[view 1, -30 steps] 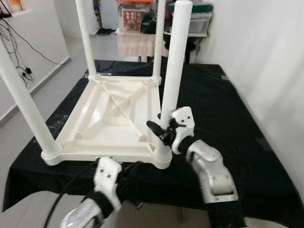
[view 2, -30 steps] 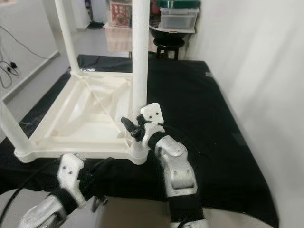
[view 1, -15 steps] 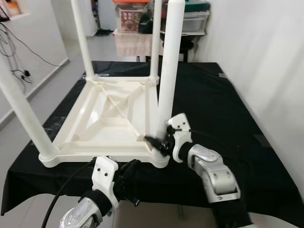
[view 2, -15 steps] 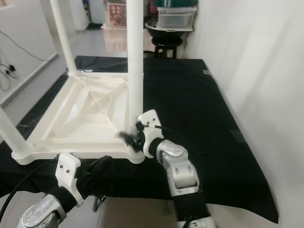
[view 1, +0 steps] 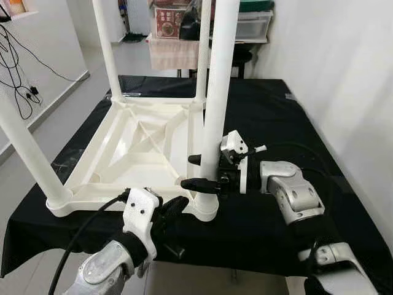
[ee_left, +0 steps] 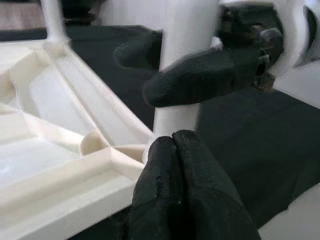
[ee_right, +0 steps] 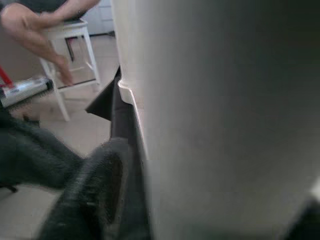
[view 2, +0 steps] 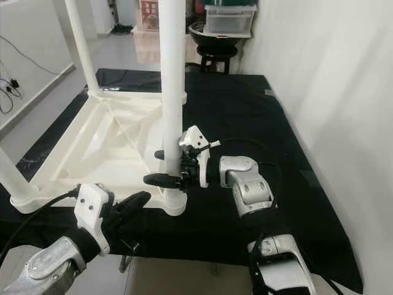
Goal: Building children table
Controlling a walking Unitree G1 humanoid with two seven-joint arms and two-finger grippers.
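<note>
- The white children table lay upside down on a desk covered with a black cloth, its legs pointing up.
- Landmark: the near right leg of the children table, upright in its corner socket at the desk's front edge.
- The right end effector reached in from the right and clasped that leg low down, just above the socket, one black finger in front of the leg and the other behind it.
- The left end effector sat below and just in front of the same corner; its two fingers were pressed together with nothing between them, their tips at the frame's rim by the base of the leg.
- Behind the leg, past the far end of the desk, stood a dark stool and storage boxes.
- A person's hand appeared over a small white stool in the right wrist view.
</note>
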